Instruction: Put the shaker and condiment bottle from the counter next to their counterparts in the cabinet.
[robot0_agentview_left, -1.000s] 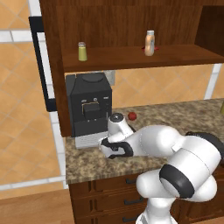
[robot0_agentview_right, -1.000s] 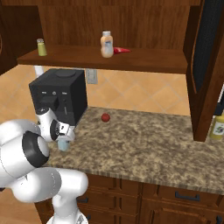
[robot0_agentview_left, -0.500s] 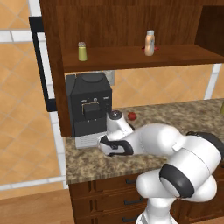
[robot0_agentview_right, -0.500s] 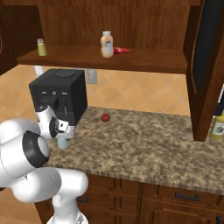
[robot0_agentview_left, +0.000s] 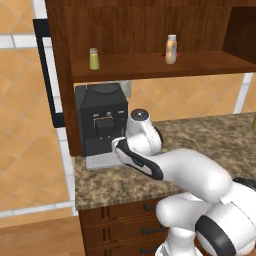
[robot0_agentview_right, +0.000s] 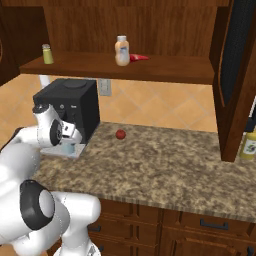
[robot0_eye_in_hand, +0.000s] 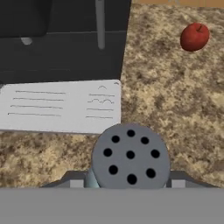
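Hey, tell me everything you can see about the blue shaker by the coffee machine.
The shaker is a small pale blue-grey cylinder with a flat grey cap pierced by nine dark holes. It is held upright above the counter, just off the coffee machine's drip tray, between the fingers of the gripper, which flank its cap.
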